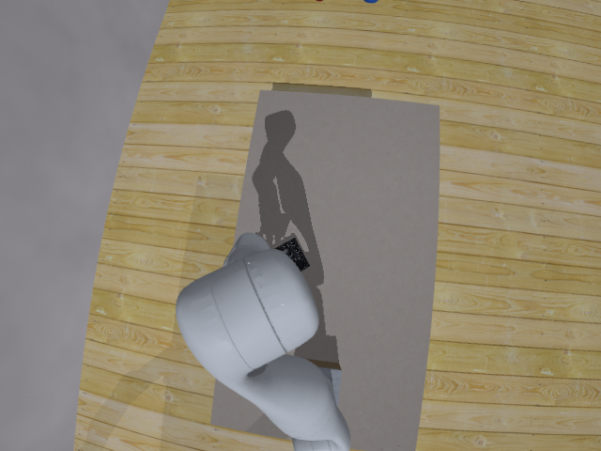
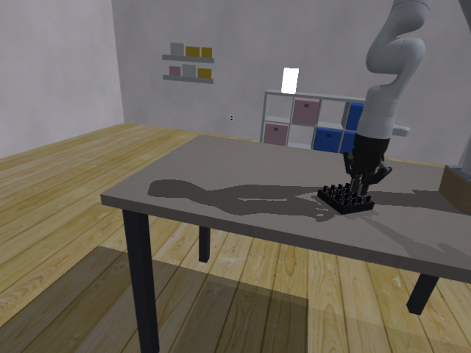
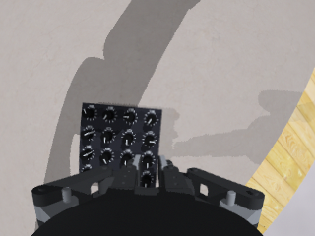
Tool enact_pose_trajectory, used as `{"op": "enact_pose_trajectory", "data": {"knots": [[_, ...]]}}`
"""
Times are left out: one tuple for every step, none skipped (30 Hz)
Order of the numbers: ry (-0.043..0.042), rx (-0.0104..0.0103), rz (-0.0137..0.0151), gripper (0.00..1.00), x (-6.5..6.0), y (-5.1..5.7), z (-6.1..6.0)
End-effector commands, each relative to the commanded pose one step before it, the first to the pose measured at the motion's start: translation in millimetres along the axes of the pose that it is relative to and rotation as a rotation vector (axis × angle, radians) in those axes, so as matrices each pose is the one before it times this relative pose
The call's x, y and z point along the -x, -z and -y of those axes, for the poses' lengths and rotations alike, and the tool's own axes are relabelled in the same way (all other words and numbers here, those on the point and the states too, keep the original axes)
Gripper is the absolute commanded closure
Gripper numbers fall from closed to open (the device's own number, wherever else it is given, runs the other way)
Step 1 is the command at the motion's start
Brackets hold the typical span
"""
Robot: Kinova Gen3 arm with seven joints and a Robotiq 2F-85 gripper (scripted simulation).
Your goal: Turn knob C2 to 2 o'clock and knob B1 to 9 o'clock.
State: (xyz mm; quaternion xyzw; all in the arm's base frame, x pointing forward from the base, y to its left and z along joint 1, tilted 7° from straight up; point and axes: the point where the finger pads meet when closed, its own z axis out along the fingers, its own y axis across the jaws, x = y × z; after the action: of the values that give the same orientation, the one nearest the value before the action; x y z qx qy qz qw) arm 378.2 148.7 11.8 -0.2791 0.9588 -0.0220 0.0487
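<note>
The black knob box (image 1: 297, 253) (image 2: 341, 199) (image 3: 118, 128) stands on its feet on the grey table (image 1: 378, 218) (image 2: 247, 163) (image 3: 217, 59). It has four rows of small black knobs with white lines. My gripper (image 2: 359, 186) (image 3: 150, 163) points straight down over the box's near right corner in the wrist view. Its fingers stand slightly apart on either side of one corner knob (image 3: 148, 176), with a small gap at each side. In the overhead view the arm hides the gripper and part of the box. The printed names are too small to read.
The arm's wooden base block (image 2: 454, 186) stands on the table to the right of the box. A white cube shelf (image 2: 304, 118) with pink and blue bins stands by the wall behind the table. The table's long edge is close to the box.
</note>
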Motion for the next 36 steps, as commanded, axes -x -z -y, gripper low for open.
{"op": "enact_pose_trajectory", "data": {"knots": [[-0.00592,-0.00225,0.01246,0.81,3.64,9.92,3.0],[0.00001,0.0,-0.00001,0.81,0.0,1.89,0.0],[-0.00001,-0.00001,0.00001,0.81,0.01,1.51,0.0],[0.0,0.0,0.0,0.81,0.0,1.13,0.0],[0.00001,0.0,-0.00001,0.81,0.0,0.76,0.0],[0.00001,0.0,-0.00001,0.81,0.0,0.43,0.0],[0.0,0.0,0.0,0.81,0.0,0.17,0.0],[0.0,0.0,0.0,0.81,0.0,0.03,0.0],[0.0,0.0,0.0,0.81,0.0,0.0,0.0],[0.0,0.0,0.0,0.81,0.0,0.0,0.0],[0.0,0.0,0.0,0.81,0.0,0.0,0.0],[0.0,0.0,0.0,0.81,0.0,0.0,0.0],[0.0,0.0,0.0,0.81,0.0,0.0,0.0],[0.0,0.0,0.0,0.81,0.0,0.0,0.0],[0.0,0.0,0.0,0.81,0.0,0.0,0.0],[0.0,0.0,0.0,0.81,0.0,0.0,0.0],[0.0,0.0,0.0,0.81,0.0,0.0,0.0],[0.0,0.0,0.0,0.81,0.0,0.0,0.0],[0.0,0.0,0.0,0.81,0.0,0.0,0.0],[-0.00004,-0.00001,0.00001,0.81,-0.01,0.21,-0.01],[-0.0002,-0.00003,0.00004,0.81,-0.03,1.19,-0.04],[-0.00038,-0.00005,0.00004,0.81,-0.09,2.46,-0.1],[-0.00046,-0.00003,0.0,0.81,-0.16,3.44,-0.16],[-0.0004,0.00001,-0.00008,0.81,-0.24,3.8,-0.21],[-0.00027,0.00005,-0.00015,0.81,-0.27,3.43,-0.22],[-0.00014,0.00006,-0.00015,0.81,-0.22,2.45,-0.17],[-0.00005,0.00004,-0.00008,0.81,-0.12,1.19,-0.09],[-0.00001,0.00001,-0.00002,0.81,-0.02,0.21,-0.02],[0.0,0.0,0.0,0.81,0.0,0.0,0.0],[0.0,0.0,0.0,0.81,0.0,0.0,0.0],[0.0,0.0,0.0,0.81,0.0,0.0,0.0],[0.0,0.0,0.0,0.81,0.0,0.0,0.0],[0.0,0.0,0.0,0.81,0.0,0.0,0.0],[0.0,0.0,0.0,0.81,0.0,0.0,0.0],[0.0,0.0,0.0,0.81,0.0,0.0,0.0],[0.0,0.0,0.0,0.81,0.0,0.0,0.0]]}}
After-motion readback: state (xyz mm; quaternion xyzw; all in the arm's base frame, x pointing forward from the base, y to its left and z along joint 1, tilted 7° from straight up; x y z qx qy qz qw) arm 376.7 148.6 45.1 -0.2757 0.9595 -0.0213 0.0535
